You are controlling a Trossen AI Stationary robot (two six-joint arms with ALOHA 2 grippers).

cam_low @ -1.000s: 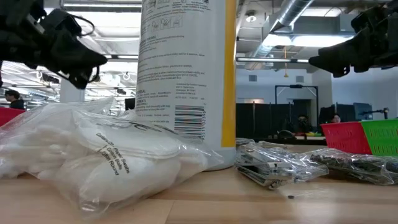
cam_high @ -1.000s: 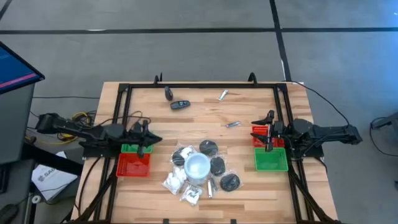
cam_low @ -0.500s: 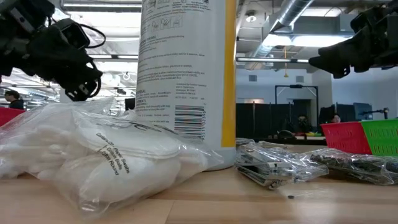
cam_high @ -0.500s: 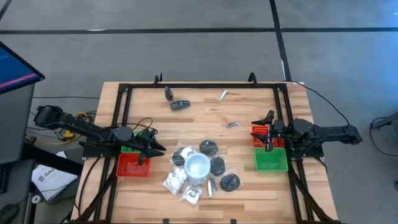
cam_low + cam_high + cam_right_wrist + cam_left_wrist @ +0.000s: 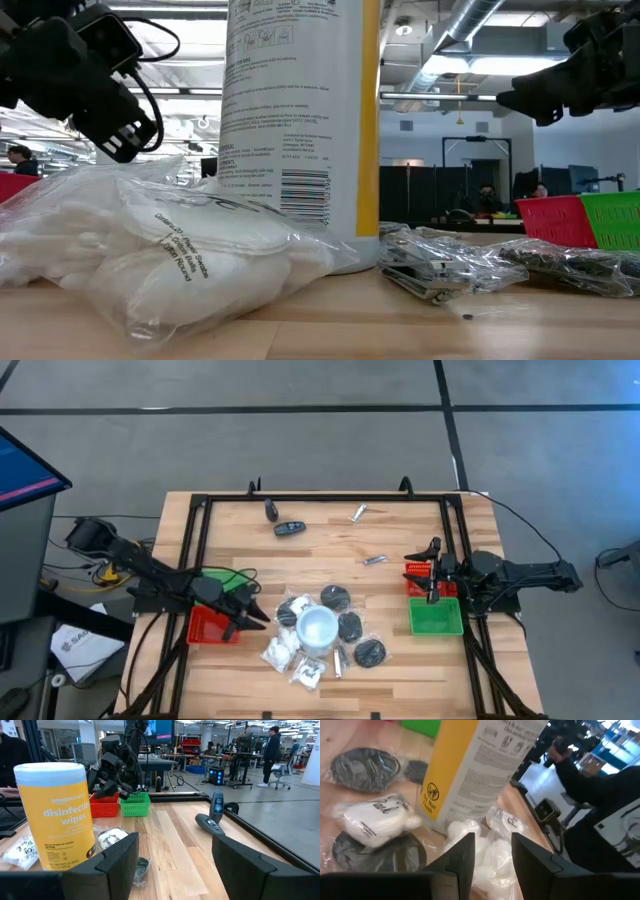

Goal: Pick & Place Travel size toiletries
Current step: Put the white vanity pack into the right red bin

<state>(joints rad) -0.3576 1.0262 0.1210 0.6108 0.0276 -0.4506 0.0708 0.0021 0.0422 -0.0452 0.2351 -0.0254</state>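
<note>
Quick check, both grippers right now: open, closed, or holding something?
Left gripper: open, empty, over the wrapped white pieces.
Right gripper: open, empty, above the trays on its side.

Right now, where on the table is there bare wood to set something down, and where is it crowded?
Bare wood lies between the wipes canister and the right arm's green tray, and behind the pile up to the dark oblong piece. It is crowded around the canister, where wrapped toiletries cluster and the left gripper reaches in.
</note>
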